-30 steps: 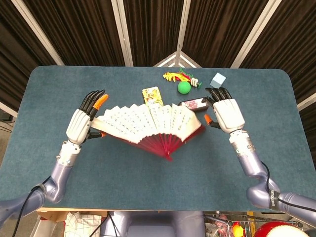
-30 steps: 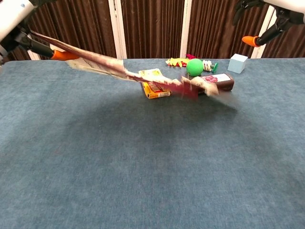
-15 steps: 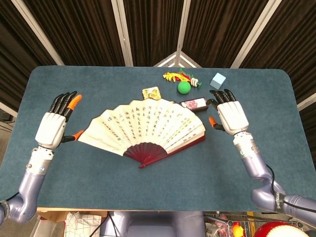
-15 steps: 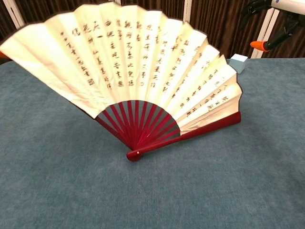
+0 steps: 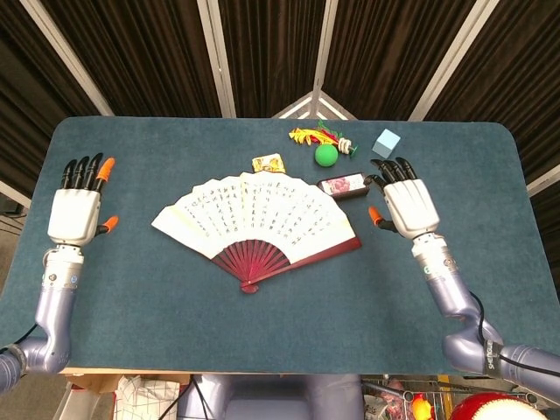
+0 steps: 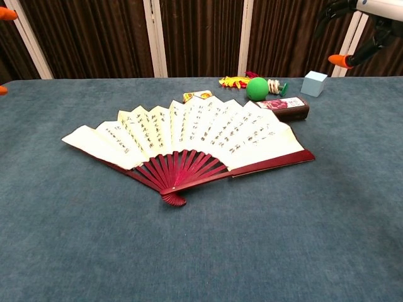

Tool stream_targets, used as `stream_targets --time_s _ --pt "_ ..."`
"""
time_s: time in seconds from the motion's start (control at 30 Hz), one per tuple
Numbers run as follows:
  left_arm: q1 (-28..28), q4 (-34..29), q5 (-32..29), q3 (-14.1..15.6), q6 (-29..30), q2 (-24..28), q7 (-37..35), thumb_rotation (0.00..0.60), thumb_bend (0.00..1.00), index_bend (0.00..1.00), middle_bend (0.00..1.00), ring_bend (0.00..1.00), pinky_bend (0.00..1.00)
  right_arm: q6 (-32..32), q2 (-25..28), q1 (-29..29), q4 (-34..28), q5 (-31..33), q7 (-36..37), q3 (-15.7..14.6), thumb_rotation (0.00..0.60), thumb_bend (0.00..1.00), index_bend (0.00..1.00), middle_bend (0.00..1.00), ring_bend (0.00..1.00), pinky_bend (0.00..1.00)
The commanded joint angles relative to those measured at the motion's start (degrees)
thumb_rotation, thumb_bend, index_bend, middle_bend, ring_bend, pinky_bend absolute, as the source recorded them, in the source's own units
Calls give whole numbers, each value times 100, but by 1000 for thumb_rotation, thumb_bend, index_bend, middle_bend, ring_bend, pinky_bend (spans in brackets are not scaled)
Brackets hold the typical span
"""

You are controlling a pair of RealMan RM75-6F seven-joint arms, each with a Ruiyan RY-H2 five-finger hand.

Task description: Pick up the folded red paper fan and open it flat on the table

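The red-ribbed paper fan with cream leaf and dark calligraphy (image 5: 258,226) lay spread open and flat on the blue-felt surface (image 5: 280,332), near its middle, its pivot pointing toward the robot and its pleated arc facing the far edge. The left hand (image 5: 74,210) hovered well apart from the fan's left tip, out by the surface's left side, holding nothing, its dark fingers with one orange tip (image 5: 106,165) extended side by side. The right hand (image 5: 405,206) sat near the fan's right guard stick but did not touch it, likewise empty with fingers straightened and apart; in the chest view its dark fingers and orange-tipped thumb (image 6: 343,60) showed at the upper right corner. Just beyond the fan's far edge lay a small yellow card packet (image 5: 268,163), partly hidden by the pleats, and a dark rectangular box with a pink floral label (image 5: 344,185). Farther back sat a green ball (image 5: 326,155), a yellow-and-red bundle (image 5: 308,135), and a pale blue cube (image 5: 386,142).
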Motion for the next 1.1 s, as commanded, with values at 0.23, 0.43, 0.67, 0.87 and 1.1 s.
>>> stream_targets --time_s 0.23,0.43,0.67,0.87,1.1 --pt "789 -2569 -613 245 387 884 988 600 174 11 0 0 0 417 -75 -288 -245 -303 487 -78 600 389 334 149 132 87" --pt "1537 -2335 172 704 1212 819 270 600 181 30 0 0 0 1207 18 -1042 -941 -998 613 -751 600 389 334 149 132 87" --pt "1978 -2195 248 1009 1263 976 -162 600 182 31 0 0 0 1944 -16 -1864 -769 -1664 674 -1587 600 390 318 149 132 87" --pt "2120 -2214 242 1162 1052 1190 -480 600 186 31 0 0 0 2418 30 -2338 -389 -1924 607 -1942 600 390 269 133 120 87" --pt "2322 -2295 760 1272 1314 1378 -782 600 186 3 0 0 0 2537 195 -2614 -238 -1766 475 -1970 600 390 51 62 71 70"
